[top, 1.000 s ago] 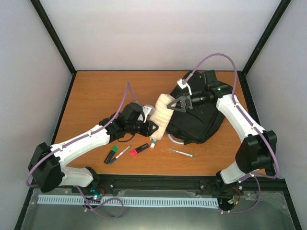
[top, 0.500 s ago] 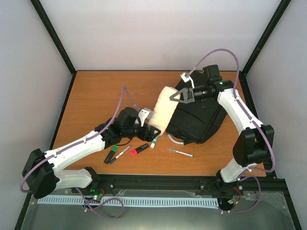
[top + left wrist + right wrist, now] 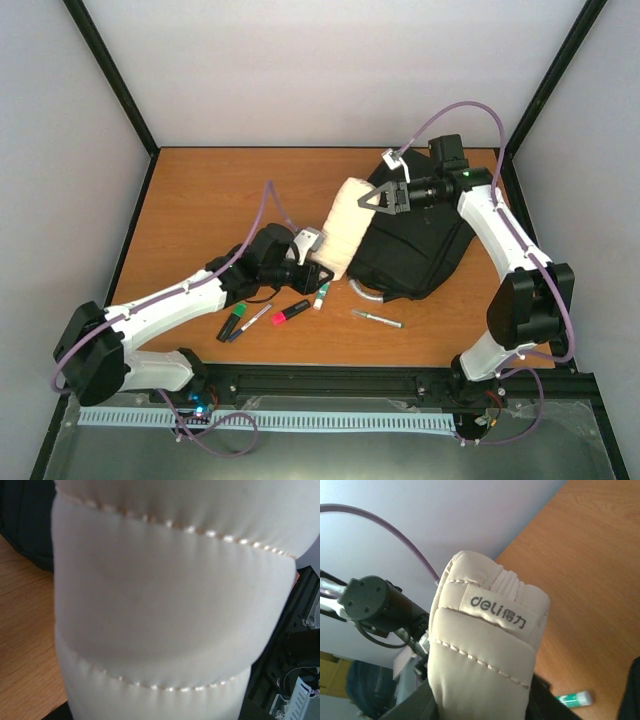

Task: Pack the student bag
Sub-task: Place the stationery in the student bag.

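**Operator:** What is closest to me?

**Spotter:** Near your edge of the bench [image 3: 200, 200] lie a green marker [image 3: 234, 323], a red marker [image 3: 291, 311], a glue stick [image 3: 320, 296] and a silver pen [image 3: 377, 319]. They are loose, so keep your arms above them.

**Operator:** And my left end effector [image 3: 318, 270]?

**Spotter:** It sits at the low end of the pencil case [image 3: 342, 228]. Its camera sees mostly cream cloth, so I cannot tell if it is pinching or let go.

**Operator:** Which way does the case point?

**Spotter:** Its long side runs from near to far and leans a little right. The low end is by your left arm and the top end is by your right one. Your right end effector [image 3: 368, 199] looks clenched on that top end, by the label.

**Operator:** Where is the bag [image 3: 415, 245]?

**Spotter:** It lies flat on the right half of the bench. It is just beside the case, on the case's right, under your right arm. Its long side also runs near to far, with the grey loop at the near end. Your right arm is the nearer one. I cannot see an open mouth on the bag from here.

**Operator:** How much room do I have?

**Spotter:** There is lots of bare bench to the left and far left. On the right the bag sits close to the bench edge and the black post [image 3: 505, 170]. I think any swing that way should be small.
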Available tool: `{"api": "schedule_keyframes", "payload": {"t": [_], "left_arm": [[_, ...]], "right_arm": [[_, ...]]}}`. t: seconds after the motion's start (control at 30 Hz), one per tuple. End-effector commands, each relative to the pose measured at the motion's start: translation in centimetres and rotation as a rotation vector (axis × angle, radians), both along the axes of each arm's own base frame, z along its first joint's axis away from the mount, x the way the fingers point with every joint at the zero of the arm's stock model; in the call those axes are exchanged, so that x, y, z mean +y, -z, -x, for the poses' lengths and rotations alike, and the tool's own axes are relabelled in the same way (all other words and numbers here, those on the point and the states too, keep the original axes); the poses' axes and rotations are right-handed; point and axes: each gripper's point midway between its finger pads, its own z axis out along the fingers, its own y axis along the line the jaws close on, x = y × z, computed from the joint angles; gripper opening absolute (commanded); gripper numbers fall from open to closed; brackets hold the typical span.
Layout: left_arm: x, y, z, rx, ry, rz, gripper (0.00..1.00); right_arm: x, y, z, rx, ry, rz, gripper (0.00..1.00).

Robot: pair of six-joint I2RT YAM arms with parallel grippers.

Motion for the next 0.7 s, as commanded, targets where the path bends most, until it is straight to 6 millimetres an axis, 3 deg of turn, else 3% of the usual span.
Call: {"api": "schedule_keyframes", "payload": {"t": [0.0,0.1,0.27,0.43,0.5,0.67], "left_arm": [[-0.9,-3.5,0.2,-0.107,0.049,0.078,0.37],[-0.3,-2.8,0.3,-0.078,0.023,0.047,0.3],[1.5,-0.1,0.5,0.019,-0.06,-0.046,0.2],[4.0,2.0,1.2,0.103,-0.164,-0.13,0.13],[5.1,2.9,1.7,0.148,-0.206,-0.17,0.1],[7.2,5.2,3.8,0.28,-0.243,-0.267,0.07]], "right_arm": [[-1.1,-0.3,-0.3,-0.093,0.055,0.062,0.4],[-3.1,-0.4,-0.6,-0.23,0.126,0.15,0.59],[-6.0,1.1,0.5,-0.426,0.189,0.347,0.66],[-8.7,6.1,2.0,-0.512,0.204,0.564,0.65],[-9.4,9.0,3.1,-0.502,0.18,0.629,0.63],[-9.4,13.4,4.9,-0.547,0.117,0.784,0.61]]}}
